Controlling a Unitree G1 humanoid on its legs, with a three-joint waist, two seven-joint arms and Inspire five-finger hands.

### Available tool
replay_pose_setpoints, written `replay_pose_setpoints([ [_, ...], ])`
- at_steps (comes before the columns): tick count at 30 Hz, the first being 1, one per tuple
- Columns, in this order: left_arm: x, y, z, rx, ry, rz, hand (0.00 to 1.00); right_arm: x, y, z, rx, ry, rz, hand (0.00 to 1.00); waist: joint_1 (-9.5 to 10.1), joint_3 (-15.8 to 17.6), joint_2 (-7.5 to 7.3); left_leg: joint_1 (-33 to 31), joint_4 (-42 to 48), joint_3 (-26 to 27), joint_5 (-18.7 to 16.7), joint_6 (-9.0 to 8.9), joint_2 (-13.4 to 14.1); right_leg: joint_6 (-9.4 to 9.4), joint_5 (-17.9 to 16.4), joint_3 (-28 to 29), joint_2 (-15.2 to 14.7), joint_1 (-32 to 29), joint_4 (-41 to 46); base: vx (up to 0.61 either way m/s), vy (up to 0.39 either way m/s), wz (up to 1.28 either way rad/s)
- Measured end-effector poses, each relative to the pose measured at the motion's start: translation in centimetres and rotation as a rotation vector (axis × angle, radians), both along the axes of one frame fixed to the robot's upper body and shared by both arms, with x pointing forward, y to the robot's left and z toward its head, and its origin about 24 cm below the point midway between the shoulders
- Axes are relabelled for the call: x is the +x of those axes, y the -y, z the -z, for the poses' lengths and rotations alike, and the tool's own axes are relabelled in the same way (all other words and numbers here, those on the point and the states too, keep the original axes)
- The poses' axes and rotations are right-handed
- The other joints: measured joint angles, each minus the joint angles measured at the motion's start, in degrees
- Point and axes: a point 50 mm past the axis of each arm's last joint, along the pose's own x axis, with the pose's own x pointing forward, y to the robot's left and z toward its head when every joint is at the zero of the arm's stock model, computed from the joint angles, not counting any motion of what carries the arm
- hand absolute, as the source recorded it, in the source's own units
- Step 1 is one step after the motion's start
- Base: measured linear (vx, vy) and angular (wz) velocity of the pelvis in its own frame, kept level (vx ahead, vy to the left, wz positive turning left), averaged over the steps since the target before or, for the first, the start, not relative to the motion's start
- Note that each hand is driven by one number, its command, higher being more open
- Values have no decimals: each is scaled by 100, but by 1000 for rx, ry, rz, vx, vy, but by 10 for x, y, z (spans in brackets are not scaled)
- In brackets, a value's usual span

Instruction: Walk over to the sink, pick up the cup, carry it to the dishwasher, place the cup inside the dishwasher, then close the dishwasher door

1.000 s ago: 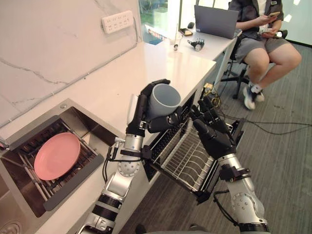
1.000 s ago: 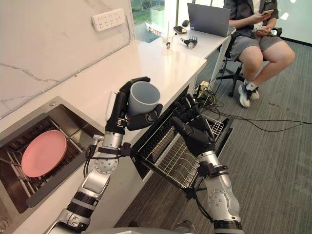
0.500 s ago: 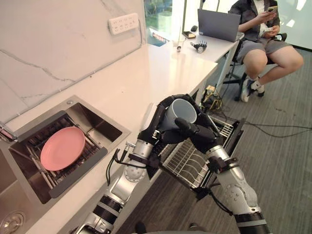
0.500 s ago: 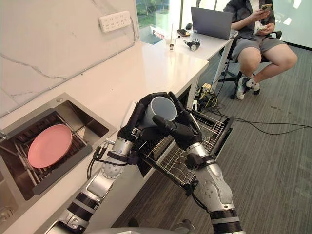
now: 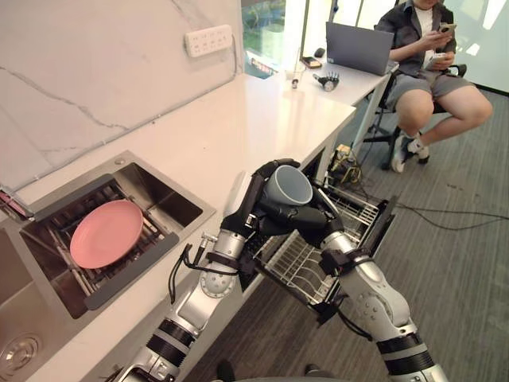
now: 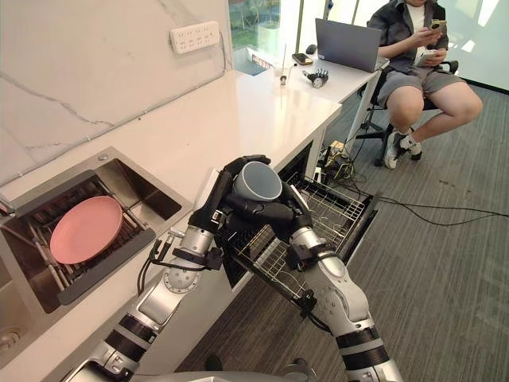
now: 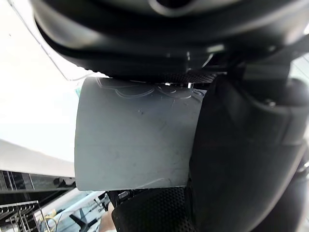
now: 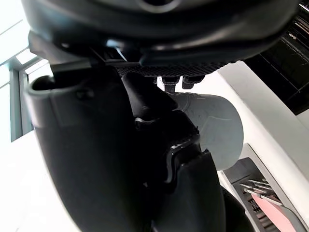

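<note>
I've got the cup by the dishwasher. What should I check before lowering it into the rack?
1. Left hand curled round the cup: ok.
2. Cup empty inside: ok.
3. Right hand against the cup's lower side, firm hold: cannot tell.
4. Dishwasher rack pulled out below the hands: ok.
5. Rack slots free where they show: ok.
6. Person seated at the desk, apart from both arms: ok.
</note>
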Motion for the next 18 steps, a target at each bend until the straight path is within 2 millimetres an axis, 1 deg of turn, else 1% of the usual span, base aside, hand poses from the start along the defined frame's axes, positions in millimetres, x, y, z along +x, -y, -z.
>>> replay_pose_setpoints([
  [1, 0, -1, 0, 1, 1, -4, 0, 1, -1, 0, -4, -6, -5, 100, 1, -17, -15, -18, 0, -26, 14, 1, 1, -5, 4, -29, 1, 0, -1, -46, 2, 11],
  [2, 0, -2, 1, 7, 2, -6, 0, 1, -2, 1, -16, -12, -10, 0, 2, -46, -35, -46, -1, -54, 17, 0, 41, -15, 19, -54, 5, 0, -26, -40, -4, 10],
  [7, 1, -9, 2, 39, 3, -22, 0, 3, -6, 3, -32, -28, -49, 0, 26, -96, -112, -116, 0, -105, 35, -15, 80, -44, 134, -115, 61, 41, -208, -15, -5, 4],
  [14, 2, -8, 6, 58, -4, -28, 0, 6, -4, 8, -46, -72, 27, 0, 116, -101, -119, -119, 2, -127, 42, -17, 95, -55, 205, -148, 98, 121, -333, -1, -2, 1],
  [18, 3, -9, 5, 51, 4, -42, 0, 6, -8, 6, -20, -72, 37, 0, 145, -100, -119, -120, 2, -125, 42, -20, 114, -71, 243, -151, 126, 156, -406, 0, 0, 0],
])
